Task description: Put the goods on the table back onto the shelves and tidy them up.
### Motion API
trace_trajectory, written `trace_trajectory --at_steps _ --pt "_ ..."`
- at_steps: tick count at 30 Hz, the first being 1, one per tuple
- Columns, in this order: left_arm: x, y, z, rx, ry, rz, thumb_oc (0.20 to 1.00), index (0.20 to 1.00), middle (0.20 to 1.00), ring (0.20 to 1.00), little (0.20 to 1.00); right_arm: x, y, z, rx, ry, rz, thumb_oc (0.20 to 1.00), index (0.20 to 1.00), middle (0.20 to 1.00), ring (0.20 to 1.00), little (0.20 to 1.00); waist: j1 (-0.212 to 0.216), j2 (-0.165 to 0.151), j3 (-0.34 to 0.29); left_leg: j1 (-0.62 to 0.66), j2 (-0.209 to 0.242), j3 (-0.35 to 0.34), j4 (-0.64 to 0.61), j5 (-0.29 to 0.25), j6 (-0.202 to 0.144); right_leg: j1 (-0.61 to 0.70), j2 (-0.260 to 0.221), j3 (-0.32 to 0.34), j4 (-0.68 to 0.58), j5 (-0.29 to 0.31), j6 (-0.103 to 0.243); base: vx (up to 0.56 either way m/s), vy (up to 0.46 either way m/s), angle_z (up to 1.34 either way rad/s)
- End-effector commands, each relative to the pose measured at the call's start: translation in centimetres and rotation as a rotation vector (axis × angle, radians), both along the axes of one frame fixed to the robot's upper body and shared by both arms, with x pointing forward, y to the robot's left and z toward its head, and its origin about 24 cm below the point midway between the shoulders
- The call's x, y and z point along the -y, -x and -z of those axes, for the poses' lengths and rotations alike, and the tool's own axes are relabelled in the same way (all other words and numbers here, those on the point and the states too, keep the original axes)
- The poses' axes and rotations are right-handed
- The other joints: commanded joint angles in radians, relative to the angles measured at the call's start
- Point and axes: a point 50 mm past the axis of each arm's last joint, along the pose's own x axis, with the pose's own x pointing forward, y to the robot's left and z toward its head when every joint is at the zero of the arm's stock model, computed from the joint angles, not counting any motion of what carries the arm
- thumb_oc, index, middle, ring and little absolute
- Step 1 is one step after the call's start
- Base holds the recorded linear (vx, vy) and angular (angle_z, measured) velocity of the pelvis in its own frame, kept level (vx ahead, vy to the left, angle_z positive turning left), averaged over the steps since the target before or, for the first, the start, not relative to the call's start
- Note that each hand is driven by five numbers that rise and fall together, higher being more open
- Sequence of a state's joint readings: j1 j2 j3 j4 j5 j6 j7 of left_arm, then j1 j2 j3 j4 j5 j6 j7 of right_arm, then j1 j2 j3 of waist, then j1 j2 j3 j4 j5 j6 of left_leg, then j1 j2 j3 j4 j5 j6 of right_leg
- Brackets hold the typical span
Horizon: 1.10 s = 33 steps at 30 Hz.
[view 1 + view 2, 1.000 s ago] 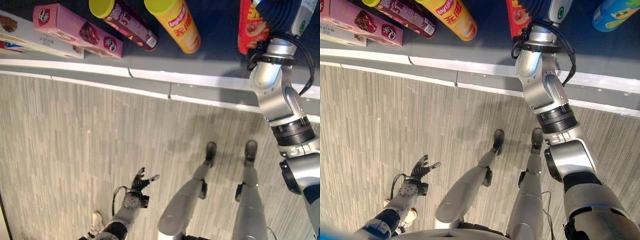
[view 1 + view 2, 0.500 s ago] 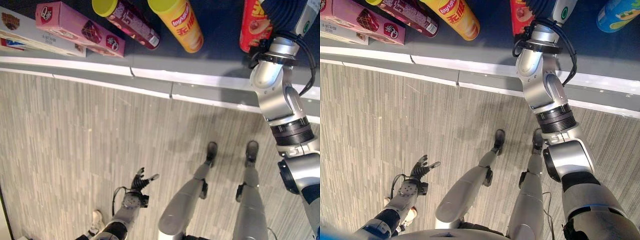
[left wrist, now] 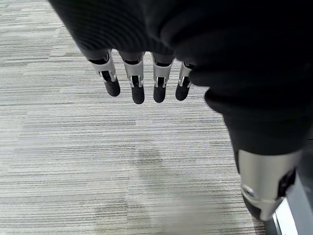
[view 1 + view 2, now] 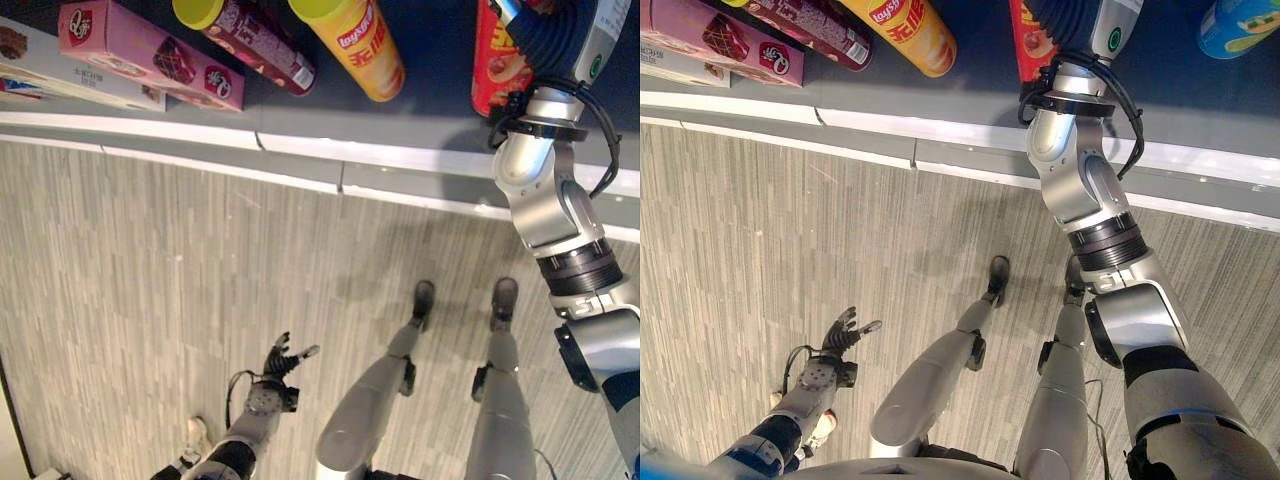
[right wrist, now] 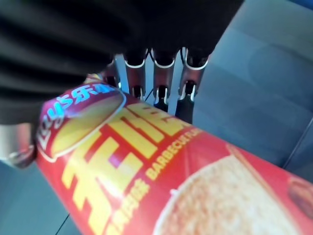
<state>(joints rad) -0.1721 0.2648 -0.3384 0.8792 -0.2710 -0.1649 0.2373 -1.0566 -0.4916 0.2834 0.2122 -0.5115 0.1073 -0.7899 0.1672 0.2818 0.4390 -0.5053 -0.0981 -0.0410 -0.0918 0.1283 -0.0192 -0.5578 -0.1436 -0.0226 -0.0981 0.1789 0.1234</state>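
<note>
R hand [image 5: 161, 54] round red can [image 5: 195, 191]

Right hand [image 5: 161, 73] around red can [image 5: 161, 181]

Shop: snack goods [image 4: 148, 57] on shelf [image 4: 300, 150]

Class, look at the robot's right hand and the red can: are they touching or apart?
Touching. In the right wrist view the right hand's fingers lie against the red can.
</note>
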Motion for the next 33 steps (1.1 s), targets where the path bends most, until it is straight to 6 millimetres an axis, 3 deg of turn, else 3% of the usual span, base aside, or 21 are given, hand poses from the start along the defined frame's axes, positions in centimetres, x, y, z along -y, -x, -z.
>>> trace_trajectory --at_steps 1,6,8,12,18,26,30,31,32,33 --pt "1.3 -0.4 -0.1 0.012 0.013 -0.003 1.0 1.0 1.0 1.0 1.0 -2.5 2.6 -3.9 0.209 0.064 -0.074 0.2 0.2 0.2 0.2 0.2 -0.025 0.076 0.057 -0.069 0.005 0.038 0.004 -0.009 -0.087 -0.029 -0.106 -0.037 0.165 -0.122 0.088 0.0 0.0 0.0" --pt "1.2 -0.6 -0.2 0.016 0.013 -0.008 1.0 1.0 1.0 1.0 1.0 -2.6 2.6 -3.8 0.213 0.06 -0.073 0.216 0.216 0.216 0.216 0.216 -0.024 0.075 0.056 -0.072 0.006 0.041 0.004 -0.008 -0.089 -0.032 -0.107 -0.036 0.164 -0.122 0.088 0.0 0.0 0.0" --pt "1.3 -0.6 -0.1 0.014 0.013 -0.006 1.0 1.0 1.0 1.0 1.0 -2.5 2.7 -3.8 0.222 0.053 -0.066 1.0 1.0 1.0 1.0 1.0 -0.024 0.075 0.056 -0.072 0.006 0.042 0.004 -0.008 -0.088 -0.034 -0.106 -0.034 0.165 -0.121 0.089 0.0 0.0 0.0" --pt "1.4 -0.7 -0.3 0.02 0.014 -0.013 1.0 1.0 1.0 1.0 1.0 -3.2 3.9 -3.9 0.289 0.04 -0.105 1.0 1.0 1.0 1.0 1.0 -0.03 0.069 0.056 -0.068 0.005 0.041 0.004 -0.009 -0.085 -0.03 -0.105 -0.026 0.158 -0.117 0.092 -0.02 0.043 -0.01" --pt "1.0 -1.1 -0.5 0.023 0.023 -0.043 1.0 1.0 1.0 1.0 1.0 -3.9 4.2 -3.0 0.272 0.041 -0.161 1.0 1.0 1.0 1.0 1.0 -0.035 0.043 0.047 -0.068 0.01 0.042 0.004 -0.007 -0.076 -0.035 -0.101 -0.013 0.148 -0.107 0.093 -0.06 0.055 -0.05" --pt "0.8 -0.2 0.1 -0.006 0.048 -0.055 1.0 1.0 1.0 1.0 1.0 -3.6 4.2 0.3 0.171 0.025 -0.233 1.0 1.0 1.0 1.0 1.0 -0.064 -0.013 0.038 -0.014 0.027 0.061 0.007 -0.019 -0.061 0.018 -0.091 -0.009 0.14 -0.105 0.089 -0.04 0.037 -0.05" --pt "0.8 -0.2 0.1 -0.006 0.047 -0.055 1.0 1.0 1.0 1.0 1.0 -3.6 4.2 0.3 0.171 0.025 -0.233 1.0 1.0 1.0 1.0 1.0 -0.065 -0.012 0.039 -0.014 0.027 0.061 0.007 -0.02 -0.061 0.019 -0.091 -0.009 0.139 -0.104 0.089 0.0 0.005 -0.05" --pt "0.3 0.2 0.4 -0.026 0.052 -0.065 1.0 1.0 1.0 1.0 1.0 -3.7 3.6 2.6 0.051 0.063 -0.276 1.0 1.0 1.0 1.0 1.0 -0.08 -0.042 0.032 0.022 0.034 0.066 0.014 -0.032 -0.059 0.06 -0.089 -0.016 0.133 -0.109 0.087 0.22 -0.009 -0.02" --pt "-2.3 2.1 1.3 -0.104 0.027 -0.064 1.0 1.0 1.0 1.0 1.0 -2.0 3.8 15.7 -0.749 0.188 -0.701 1.0 1.0 1.0 1.0 1.0 -0.145 -0.196 -0.086 0.195 0.072 0.092 0.02 -0.088 -0.059 0.253 -0.086 -0.072 0.085 -0.1 0.099 0.22 -0.007 -0.01" --pt "-2.3 2.1 1.3 -0.104 0.027 -0.064 1.0 1.0 1.0 1.0 1.0 -2.0 3.8 15.7 -0.749 0.188 -0.701 1.0 1.0 1.0 1.0 1.0 -0.145 -0.196 -0.088 0.191 0.071 0.092 0.02 -0.085 -0.058 0.251 -0.087 -0.072 0.083 -0.097 0.099 0.3 -0.051 0.34"
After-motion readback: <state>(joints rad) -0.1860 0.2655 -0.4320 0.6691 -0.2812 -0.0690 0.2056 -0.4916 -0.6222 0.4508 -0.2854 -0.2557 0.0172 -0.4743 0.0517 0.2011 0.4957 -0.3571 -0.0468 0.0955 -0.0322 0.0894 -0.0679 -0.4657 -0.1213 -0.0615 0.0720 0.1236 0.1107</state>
